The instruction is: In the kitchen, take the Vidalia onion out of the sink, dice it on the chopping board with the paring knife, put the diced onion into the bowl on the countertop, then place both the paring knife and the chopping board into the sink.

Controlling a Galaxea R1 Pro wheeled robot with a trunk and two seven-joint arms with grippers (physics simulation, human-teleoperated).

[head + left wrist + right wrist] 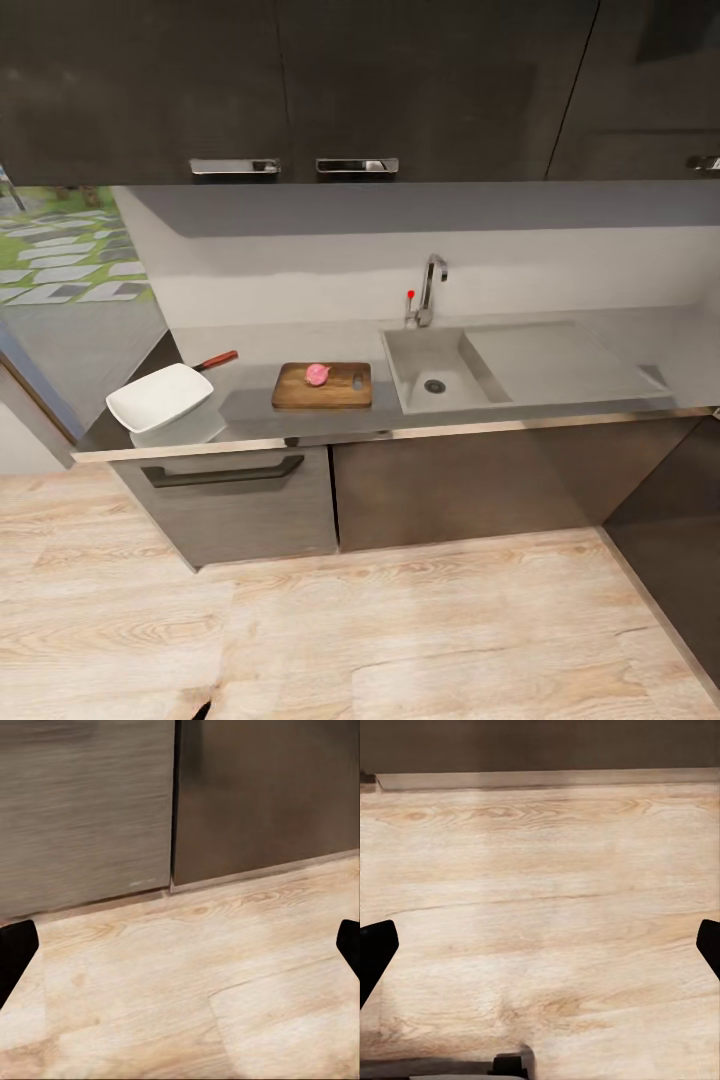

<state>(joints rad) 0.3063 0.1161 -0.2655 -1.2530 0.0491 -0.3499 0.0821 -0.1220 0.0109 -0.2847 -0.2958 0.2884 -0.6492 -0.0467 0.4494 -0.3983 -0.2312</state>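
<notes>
chopping board (322,386) grained wood; bowl (160,398) glossy; sink (440,372) matte; floor (400,630) wood

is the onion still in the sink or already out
Out. The onion sits whole on the chopping board left of the sink, whose basin holds nothing but its drain.

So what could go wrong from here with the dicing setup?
The bowl sits near the countertop corner and front edge, so a nudge might tip it off. The paring knife lies partly behind it, awkward to grasp. The onion is round and could roll off the chopping board.
</notes>
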